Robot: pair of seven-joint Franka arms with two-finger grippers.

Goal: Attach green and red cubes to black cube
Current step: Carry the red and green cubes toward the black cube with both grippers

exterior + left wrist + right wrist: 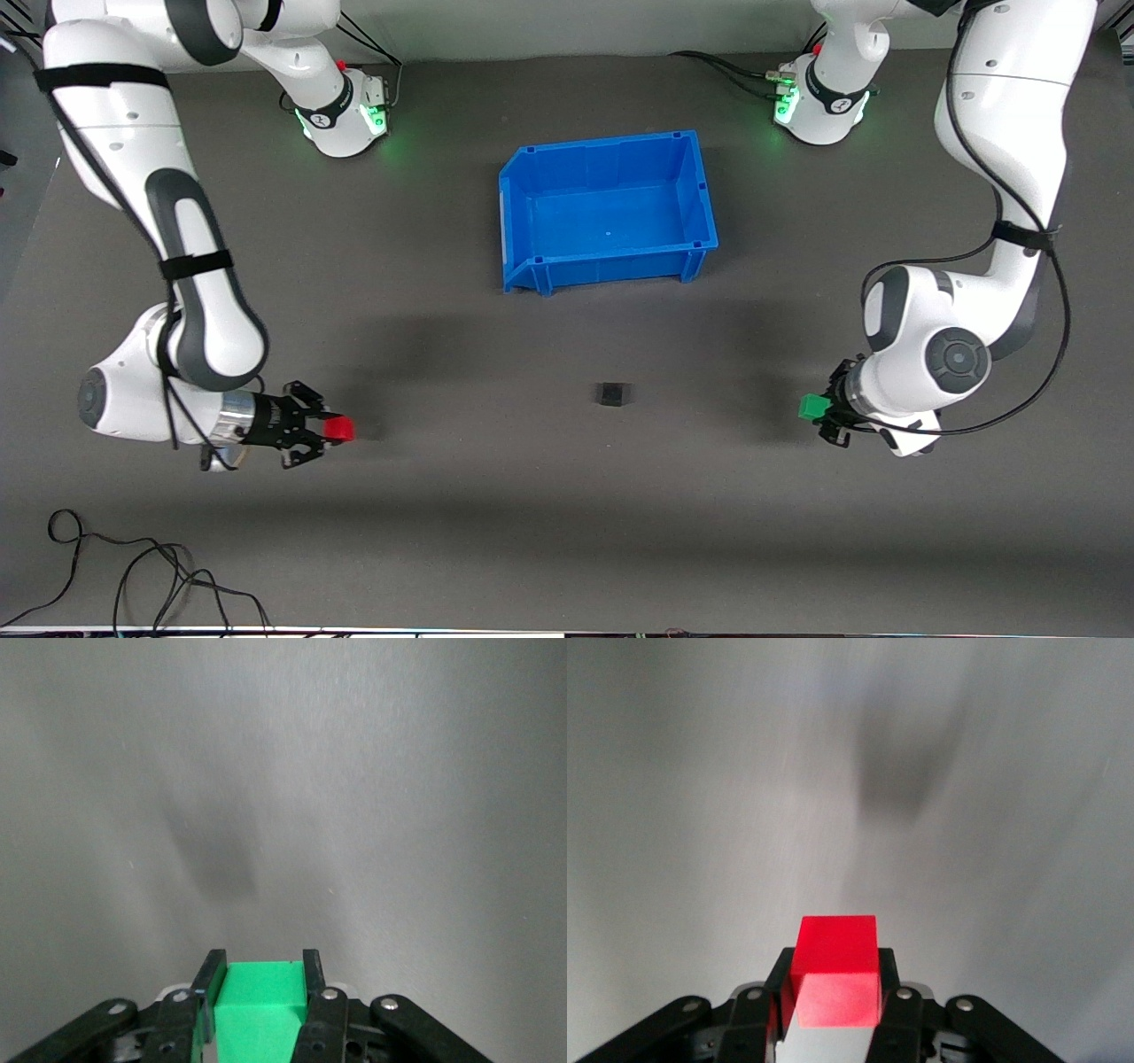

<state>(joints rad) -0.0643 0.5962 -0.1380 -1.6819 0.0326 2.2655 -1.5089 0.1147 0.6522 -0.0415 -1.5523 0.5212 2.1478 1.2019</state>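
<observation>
The black cube sits on the grey mat, nearer to the front camera than the blue bin. My left gripper is shut on the green cube, held over the mat toward the left arm's end; it shows between the fingers in the left wrist view. My right gripper is shut on the red cube, held over the mat toward the right arm's end; it shows in the right wrist view. Both cubes point toward the black cube, each well apart from it.
A blue bin stands open and empty in the middle of the mat, farther from the front camera than the black cube. Loose black cables lie at the mat's near edge toward the right arm's end.
</observation>
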